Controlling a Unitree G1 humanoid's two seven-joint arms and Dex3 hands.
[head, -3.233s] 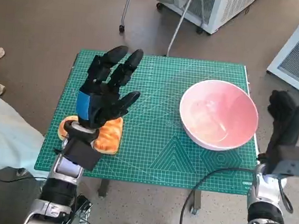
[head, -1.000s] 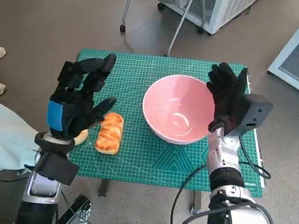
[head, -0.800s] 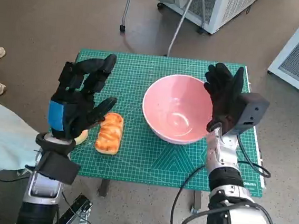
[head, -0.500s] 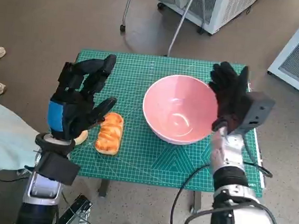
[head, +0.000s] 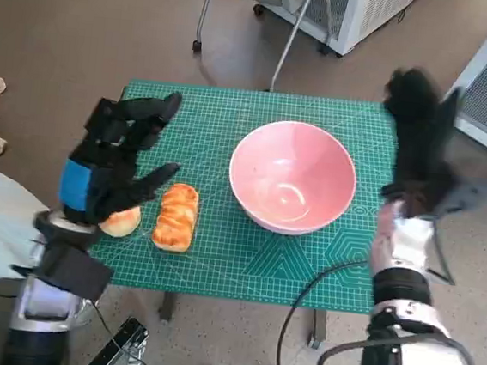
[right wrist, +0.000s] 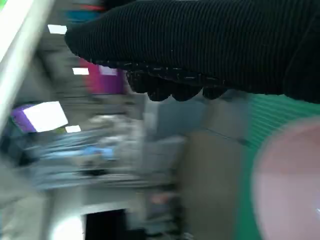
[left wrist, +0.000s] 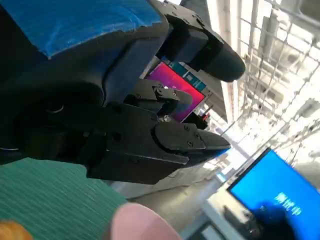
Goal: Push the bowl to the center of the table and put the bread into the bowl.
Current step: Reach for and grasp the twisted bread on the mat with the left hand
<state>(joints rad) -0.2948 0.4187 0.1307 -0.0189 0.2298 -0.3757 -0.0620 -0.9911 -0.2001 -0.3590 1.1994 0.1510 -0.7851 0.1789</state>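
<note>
While left hand point(head: 111, 165) hovers spread and empty, bread point(head: 176, 217) just beside it, bowl point(head: 291, 177) mid-table

Between my left hand point(head: 111, 165) and the pink bowl point(head: 291, 176) lies a bare strip of green mat point(head: 222, 137), and only the bread point(head: 176, 217) sits at its near end, just beside my fingers. A small round bun point(head: 121, 221) lies partly under my left palm. My right hand point(head: 420, 139), blurred, hangs off the table's right edge, apart from the bowl, so that rim stands free.

brown floor point(head: 86, 21), white cabinet point(head: 363, 13), chair legs point(head: 286, 57)
</note>
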